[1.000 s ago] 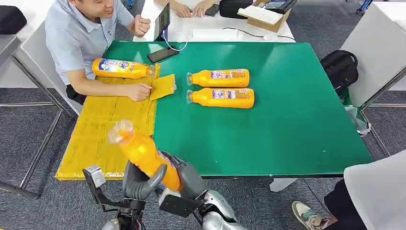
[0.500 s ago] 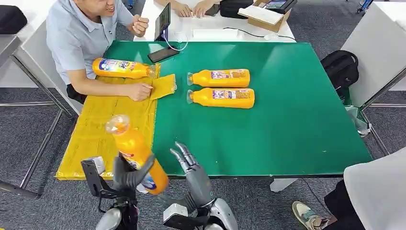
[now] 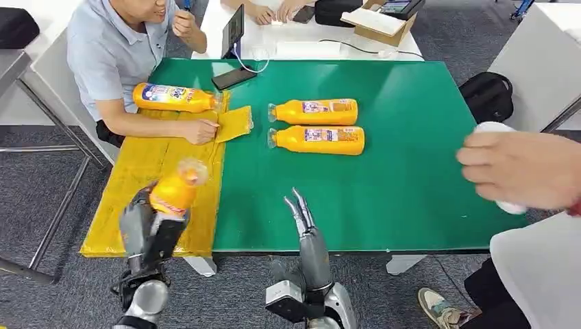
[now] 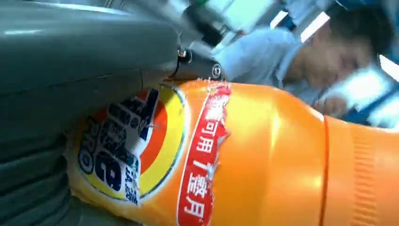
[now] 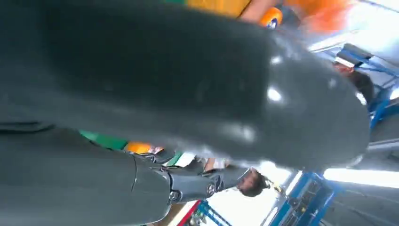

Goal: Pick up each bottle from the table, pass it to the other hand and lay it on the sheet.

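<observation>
1. The left hand [image 3: 146, 229] grips a bottle [image 3: 175, 190] around its lower body, cap end tilted up and away from the robot. In the left wrist view the fingers wrap the label end of the bottle [image 4: 226, 155]. I judge the hand-over is done and this hand now carries the bottle to be laid down.
2. The held bottle hangs over the near part of the yellow sheet [image 3: 130, 192], close to the sheet's right edge where it meets the green table [image 3: 411, 171]. Laying it flat calls for tipping the cap end down and keeping it left of that edge.
3. The right hand [image 3: 305, 223] holds nothing; its fingers are straight and apart, pointing away over the table's near edge, well to the right of the left hand. It looks freed for the next pick.
4. Ahead of the right hand, two bottles [image 3: 315, 125] lie side by side on the green, caps towards the sheet, probably so this hand can reach them.
5. Beyond the left hand, one bottle [image 3: 175, 97] already lies across the sheet's far end, and a person's hand [image 3: 199, 130] rests on the sheet beside it. So open room lies in the sheet's near and middle stretch.
6. A second person's hand [image 3: 521, 168] is at the far right, well apart from both robot hands, over the table's right edge.
</observation>
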Controlling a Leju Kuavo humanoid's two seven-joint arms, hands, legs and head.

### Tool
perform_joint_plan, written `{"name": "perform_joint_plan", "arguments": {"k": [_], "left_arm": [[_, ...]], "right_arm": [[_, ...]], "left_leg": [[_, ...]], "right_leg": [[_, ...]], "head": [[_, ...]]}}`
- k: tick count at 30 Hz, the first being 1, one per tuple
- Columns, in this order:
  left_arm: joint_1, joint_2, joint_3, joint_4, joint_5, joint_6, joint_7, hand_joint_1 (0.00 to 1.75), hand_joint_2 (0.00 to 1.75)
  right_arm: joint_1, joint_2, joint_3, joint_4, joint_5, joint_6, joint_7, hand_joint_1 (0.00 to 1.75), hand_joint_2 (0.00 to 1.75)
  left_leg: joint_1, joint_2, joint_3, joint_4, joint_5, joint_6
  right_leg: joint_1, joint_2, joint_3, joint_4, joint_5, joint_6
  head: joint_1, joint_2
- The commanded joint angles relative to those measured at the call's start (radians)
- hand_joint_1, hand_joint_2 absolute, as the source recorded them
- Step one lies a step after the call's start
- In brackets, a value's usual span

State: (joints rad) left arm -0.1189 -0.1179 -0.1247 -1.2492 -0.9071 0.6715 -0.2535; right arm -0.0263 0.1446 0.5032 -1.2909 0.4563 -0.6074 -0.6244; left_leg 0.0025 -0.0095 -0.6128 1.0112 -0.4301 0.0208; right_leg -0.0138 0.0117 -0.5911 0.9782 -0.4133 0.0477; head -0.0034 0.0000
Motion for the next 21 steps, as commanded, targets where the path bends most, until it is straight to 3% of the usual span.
{"name": "perform_joint_plan", "arguments": {"k": [1, 4, 9, 10, 12, 13, 14, 15, 21], "left_arm": [[-0.313, 0.094, -0.1, 0.574, -0.287, -0.134, 0.172, 1.75, 1.75], [-0.39, 0.092, -0.148, 0.719, -0.35, -0.243, 0.196, 1.75, 1.75], [-0.437, 0.098, -0.168, 0.819, -0.372, -0.293, 0.201, 1.75, 1.75], [-0.445, 0.098, -0.171, 0.831, -0.376, -0.304, 0.2, 1.57, 1.75], [-0.463, 0.095, -0.158, 0.863, -0.348, -0.389, 0.186, 1.54, 1.75], [-0.473, 0.093, -0.128, 0.875, -0.304, -0.482, 0.182, 0.54, 1.75], [-0.472, 0.093, -0.115, 0.87, -0.28, -0.519, 0.165, 0.4, 1.75], [-0.47, 0.092, -0.087, 0.859, -0.234, -0.556, 0.124, 0.0, 1.75], [-0.414, 0.048, 0.013, 0.709, 0.055, -0.656, -0.033, 0.0, 1.75]], "right_arm": [[-0.05, 0.031, 0.009, 0.054, -0.038, 0.105, -0.019, 0.0, 0.0], [-0.056, 0.042, 0.03, 0.083, -0.056, 0.142, -0.021, 0.0, 0.0], [-0.054, 0.051, 0.043, 0.146, -0.073, 0.154, -0.052, 0.0, 0.0], [-0.053, 0.053, 0.046, 0.154, -0.075, 0.155, -0.055, 0.0, 0.0], [-0.05, 0.055, 0.044, 0.172, -0.088, 0.153, -0.064, 0.0, 0.0], [-0.05, 0.055, 0.043, 0.18, -0.097, 0.161, -0.061, 0.0, 0.0], [-0.05, 0.055, 0.04, 0.186, -0.103, 0.165, -0.059, 0.0, 0.0], [-0.05, 0.057, 0.035, 0.198, -0.117, 0.174, -0.06, 0.0, 0.0], [-0.057, 0.064, 0.038, 0.227, -0.141, 0.181, -0.074, 0.0, 0.0]], "left_leg": [[0.0, -0.003, 0.004, -0.002, 0.001, -0.002], [0.0, -0.003, 0.005, -0.002, 0.002, -0.002], [0.0, 0.0, 0.006, -0.002, 0.002, -0.002], [0.0, 0.0, 0.006, -0.002, 0.002, -0.002], [0.001, -0.001, 0.009, -0.002, 0.002, -0.002], [0.0, -0.001, 0.01, -0.003, 0.002, -0.003], [0.0, -0.003, 0.011, -0.002, 0.002, -0.002], [0.0, -0.003, 0.012, -0.003, 0.002, -0.003], [0.0, -0.006, 0.017, -0.003, 0.002, -0.004]], "right_leg": [[0.001, -0.005, 0.005, -0.001, -0.001, -0.003], [0.001, -0.004, 0.005, -0.001, -0.001, -0.002], [0.001, -0.001, 0.007, -0.001, 0.0, -0.002], [0.0, 0.0, 0.007, 0.0, 0.0, -0.002], [0.001, -0.001, 0.01, -0.001, 0.0, -0.002], [0.001, -0.001, 0.011, -0.001, 0.0, -0.003], [0.0, -0.001, 0.012, 0.0, 0.0, -0.002], [0.001, -0.002, 0.014, -0.001, 0.0, -0.003], [0.0, -0.004, 0.018, -0.001, 0.0, -0.004]], "head": [[0.0, 0.0], [0.0, 0.0], [0.0, 0.0], [-0.001, 0.0], [0.0, 0.0], [0.0, 0.0], [0.0, 0.0], [0.0, 0.0], [0.0, 0.0]]}}
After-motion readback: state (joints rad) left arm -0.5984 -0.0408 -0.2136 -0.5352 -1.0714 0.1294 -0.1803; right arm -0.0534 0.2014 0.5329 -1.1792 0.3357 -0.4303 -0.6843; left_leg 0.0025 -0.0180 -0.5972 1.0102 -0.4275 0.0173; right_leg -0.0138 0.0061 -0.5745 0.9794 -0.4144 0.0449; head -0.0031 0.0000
